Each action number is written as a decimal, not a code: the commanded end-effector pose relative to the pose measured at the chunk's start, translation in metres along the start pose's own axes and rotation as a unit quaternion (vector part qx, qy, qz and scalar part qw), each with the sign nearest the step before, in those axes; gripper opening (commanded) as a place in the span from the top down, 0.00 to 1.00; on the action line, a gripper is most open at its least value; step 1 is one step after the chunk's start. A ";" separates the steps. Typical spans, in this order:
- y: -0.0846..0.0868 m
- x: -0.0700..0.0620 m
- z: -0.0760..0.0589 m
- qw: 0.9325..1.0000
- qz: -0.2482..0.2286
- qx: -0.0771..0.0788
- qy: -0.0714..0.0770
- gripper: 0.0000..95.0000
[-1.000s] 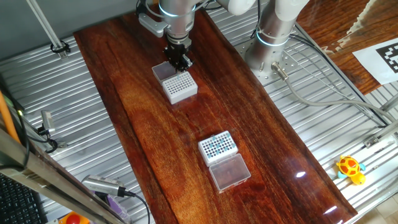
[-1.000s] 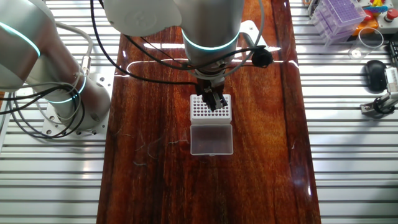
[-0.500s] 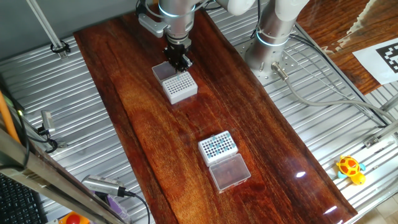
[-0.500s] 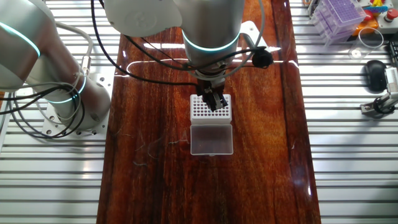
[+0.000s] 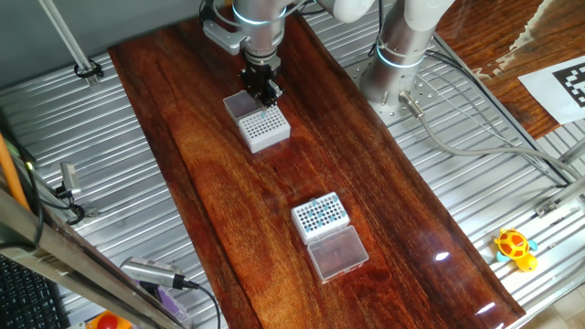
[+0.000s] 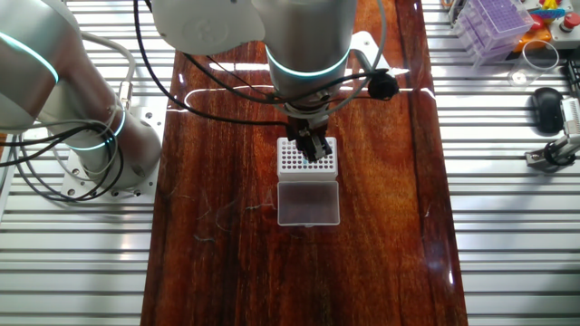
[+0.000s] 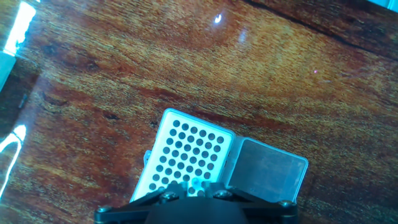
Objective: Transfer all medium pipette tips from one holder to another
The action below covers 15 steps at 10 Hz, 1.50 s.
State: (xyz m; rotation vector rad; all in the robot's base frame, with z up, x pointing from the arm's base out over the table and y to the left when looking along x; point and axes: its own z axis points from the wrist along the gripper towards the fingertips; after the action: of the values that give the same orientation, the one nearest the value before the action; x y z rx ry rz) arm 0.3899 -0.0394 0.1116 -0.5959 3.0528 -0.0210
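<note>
End effector point(image 5: 264, 91) over white gridded rack point(image 5: 266, 127).

The table point(image 5: 219, 183) is glossy, polished reddish wood. Both racks point(image 5: 265, 128) point(image 5: 320, 216) look like white plastic, their lids point(image 5: 338, 252) clear. Ribbed matt metal point(image 5: 439, 174) flanks the wood.

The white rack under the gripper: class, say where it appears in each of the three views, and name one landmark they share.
One fixed view: white rack upper centre, at the board's far end, below the gripper.
The other fixed view: centre, partly behind the gripper.
Hand view: lower centre, holes mostly dark.
Shared landmark: its clear hinged lid, open flat beside it.
</note>
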 end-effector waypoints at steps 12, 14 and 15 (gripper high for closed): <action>0.089 -0.061 0.001 0.998 0.067 -0.004 0.014 1.00; 0.089 -0.061 0.001 0.999 0.041 0.001 0.018 1.00; 0.089 -0.061 0.001 0.999 0.016 -0.005 0.028 1.00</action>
State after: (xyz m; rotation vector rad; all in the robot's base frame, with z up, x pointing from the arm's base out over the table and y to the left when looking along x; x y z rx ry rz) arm 0.4134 0.0662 0.1099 -0.3908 3.1160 -0.0493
